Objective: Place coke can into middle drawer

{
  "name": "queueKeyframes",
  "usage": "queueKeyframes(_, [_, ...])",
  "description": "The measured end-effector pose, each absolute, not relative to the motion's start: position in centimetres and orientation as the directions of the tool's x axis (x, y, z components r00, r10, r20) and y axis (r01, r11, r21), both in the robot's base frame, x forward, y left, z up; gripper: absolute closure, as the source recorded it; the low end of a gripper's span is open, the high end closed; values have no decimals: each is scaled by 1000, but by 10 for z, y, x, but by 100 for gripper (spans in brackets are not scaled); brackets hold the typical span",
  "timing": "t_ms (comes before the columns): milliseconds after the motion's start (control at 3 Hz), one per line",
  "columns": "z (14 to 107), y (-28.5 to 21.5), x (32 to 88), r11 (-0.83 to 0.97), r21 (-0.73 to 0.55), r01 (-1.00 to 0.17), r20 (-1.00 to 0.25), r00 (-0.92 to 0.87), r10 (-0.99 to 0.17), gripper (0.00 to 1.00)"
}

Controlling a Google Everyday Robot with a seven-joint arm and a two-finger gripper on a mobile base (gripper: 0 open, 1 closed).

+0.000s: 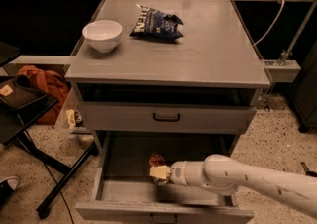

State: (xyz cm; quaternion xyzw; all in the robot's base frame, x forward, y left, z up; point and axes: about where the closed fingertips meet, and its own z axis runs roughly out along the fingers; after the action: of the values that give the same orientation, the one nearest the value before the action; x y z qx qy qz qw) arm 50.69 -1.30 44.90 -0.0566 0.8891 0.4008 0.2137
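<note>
The coke can [156, 159] is a small red can low inside the open middle drawer [116, 188], near its middle. My gripper [159, 172] reaches in from the right on a white arm and is opening around the can, its pale fingers [159, 172] covering the can's lower front. The drawer's grey floor shows to the left and in front of the can. I cannot tell whether the can touches the floor.
A closed grey drawer front with a black handle [166, 117] sits above. On the cabinet top are a white bowl [102, 34] and a dark blue chip bag [156, 22]. A black stand [29, 114] and orange cloth [42, 84] are at left.
</note>
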Motion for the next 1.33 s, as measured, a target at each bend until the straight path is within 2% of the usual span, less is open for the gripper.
queueKeyframes(1000, [398, -14, 514, 732, 608, -308, -445, -896, -8, 11])
queueKeyframes(1333, [401, -18, 518, 718, 601, -350, -467, -883, -40, 0])
